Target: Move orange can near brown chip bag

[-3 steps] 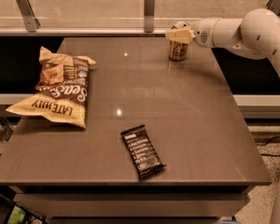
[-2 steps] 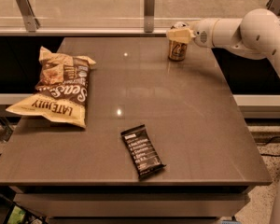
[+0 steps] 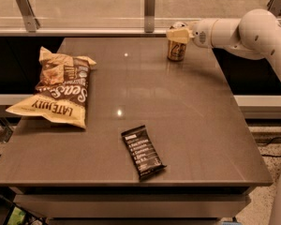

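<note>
We are looking at a brown table [image 3: 192, 125] with three things on it. The orange can [image 3: 176, 53] is standing upright on the table near the far edge, toward the right corner. The gripper [image 3: 178, 34] is reaching in from the right and is sitting at the upper part of the can, so that it is partly covering the silver top. We are not able to tell whether the gripper is clamping the can or only resting against it, so we are leaving this undecided. The white arm [image 3: 246, 32] is stretching from the gripper toward the right edge of the view and is hanging over the right side of the table.

The brown chip bag [image 3: 61, 90] is lying flat on the left side of the table, well apart from the can. Its cream-yellow near end is passing a little over the left edge of the table, and its white lettering is appearing upside down to us. A black snack bar wrapper [image 3: 143, 151] is lying flat close to the near edge, about in the middle, apart from both the bag and the can. Behind the table, a low glass wall with metal posts [image 3: 150, 11] is running along the far edge.
</note>
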`<state>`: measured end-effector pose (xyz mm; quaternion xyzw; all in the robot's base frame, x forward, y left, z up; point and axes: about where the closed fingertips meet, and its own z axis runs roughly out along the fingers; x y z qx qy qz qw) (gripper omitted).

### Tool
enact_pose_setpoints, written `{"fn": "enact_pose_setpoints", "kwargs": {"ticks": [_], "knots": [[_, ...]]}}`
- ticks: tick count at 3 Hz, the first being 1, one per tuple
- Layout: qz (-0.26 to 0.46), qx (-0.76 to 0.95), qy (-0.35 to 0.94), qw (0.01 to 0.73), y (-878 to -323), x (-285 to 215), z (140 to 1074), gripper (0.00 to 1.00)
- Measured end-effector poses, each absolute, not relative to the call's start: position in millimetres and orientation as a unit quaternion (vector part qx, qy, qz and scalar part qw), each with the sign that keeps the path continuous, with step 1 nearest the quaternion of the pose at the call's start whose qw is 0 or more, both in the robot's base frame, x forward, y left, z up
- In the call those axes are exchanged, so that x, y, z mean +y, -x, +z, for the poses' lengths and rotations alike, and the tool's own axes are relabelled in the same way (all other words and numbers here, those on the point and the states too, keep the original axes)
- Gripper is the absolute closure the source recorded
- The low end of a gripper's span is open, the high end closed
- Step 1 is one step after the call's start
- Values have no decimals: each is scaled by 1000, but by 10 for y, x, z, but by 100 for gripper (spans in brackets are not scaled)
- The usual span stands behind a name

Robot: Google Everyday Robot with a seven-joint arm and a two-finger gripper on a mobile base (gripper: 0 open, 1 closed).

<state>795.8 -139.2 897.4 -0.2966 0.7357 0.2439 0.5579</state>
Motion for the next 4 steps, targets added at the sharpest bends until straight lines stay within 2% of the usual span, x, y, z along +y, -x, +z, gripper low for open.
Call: {"fn": "enact_pose_setpoints", "kwargs": {"ticks": [2, 4], "knots": [[250, 736, 308, 549, -7864, -1250, 9056, 100], [255, 736, 334, 530, -7566, -844, 9244, 100]]}}
